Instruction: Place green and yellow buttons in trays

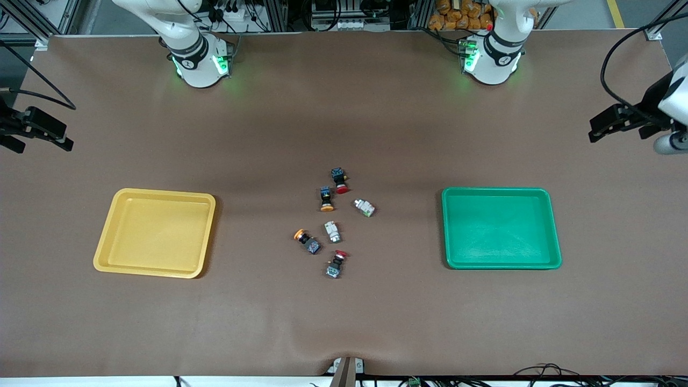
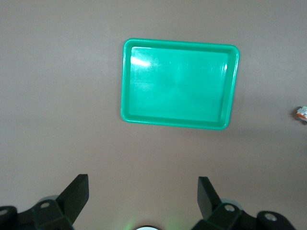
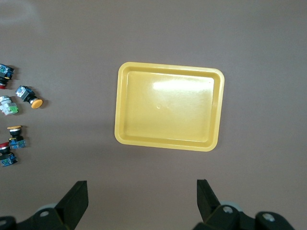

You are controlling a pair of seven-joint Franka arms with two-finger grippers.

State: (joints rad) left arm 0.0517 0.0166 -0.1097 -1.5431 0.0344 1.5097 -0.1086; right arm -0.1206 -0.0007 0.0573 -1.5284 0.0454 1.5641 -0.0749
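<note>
Both claws, left (image 2: 143,194) & right (image 3: 142,194), wide apart, up high, left moving, right waiting. Buttons (image 1: 333,231) prob. light, hard; pinch the body.

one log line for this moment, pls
stage: start | green and yellow buttons: loose mid-table | trays: empty | left pincer: open, moving | right pincer: open, waiting

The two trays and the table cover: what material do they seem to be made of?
The yellow tray and the green tray look like smooth, glossy moulded plastic: each has rounded corners, a raised rim and bright light reflections on its floor in the wrist views. The table cover looks like matt brown paper or thin sheet, with faint creases and no shine; which one is unclear.
</note>
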